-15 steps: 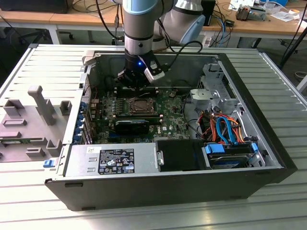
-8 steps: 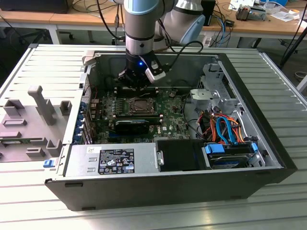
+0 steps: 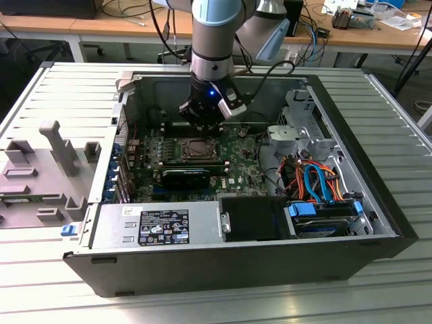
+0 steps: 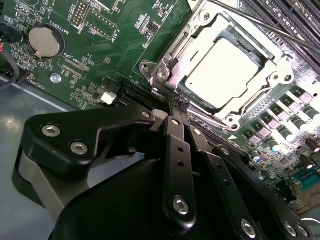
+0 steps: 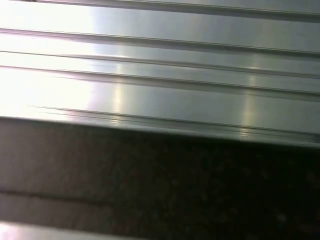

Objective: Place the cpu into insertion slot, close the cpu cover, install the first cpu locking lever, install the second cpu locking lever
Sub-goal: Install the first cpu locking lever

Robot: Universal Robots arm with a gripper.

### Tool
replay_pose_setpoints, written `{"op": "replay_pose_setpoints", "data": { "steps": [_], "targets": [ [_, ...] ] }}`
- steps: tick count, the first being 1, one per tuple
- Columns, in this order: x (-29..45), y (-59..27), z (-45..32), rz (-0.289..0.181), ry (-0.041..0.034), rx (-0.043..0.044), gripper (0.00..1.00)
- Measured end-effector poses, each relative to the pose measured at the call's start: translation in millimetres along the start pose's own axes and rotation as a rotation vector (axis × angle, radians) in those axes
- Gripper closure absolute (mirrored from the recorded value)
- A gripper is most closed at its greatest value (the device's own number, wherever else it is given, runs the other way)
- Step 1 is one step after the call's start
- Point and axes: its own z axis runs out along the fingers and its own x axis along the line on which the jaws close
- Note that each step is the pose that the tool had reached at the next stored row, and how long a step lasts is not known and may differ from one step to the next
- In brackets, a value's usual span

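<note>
So the cpu sits in the slot with the cover already down over it. The fingers are pinched together, holding nothing, tips right at the slot's edge, probably to work a lever.

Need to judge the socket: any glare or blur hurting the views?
Second wrist view: the cpu is washed out white by glare, and the hand blocks the near socket edge. First wrist view: soft, with bright streaks on ribbed metal. Exterior view: unevenly lit, with glare on the table and the socket area dim.
</note>
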Motion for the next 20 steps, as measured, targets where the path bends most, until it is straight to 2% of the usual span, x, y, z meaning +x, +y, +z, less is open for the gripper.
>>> {"op": "replay_pose_setpoints", "data": {
  "steps": [7,20],
  "targets": [
    [-0.9,-4.4,3.3,0.000,0.0005,0.0004,0.89],
    [-7.0,-4.4,5.2,0.000,0.0012,0.0004,0.89]
  ]
}}
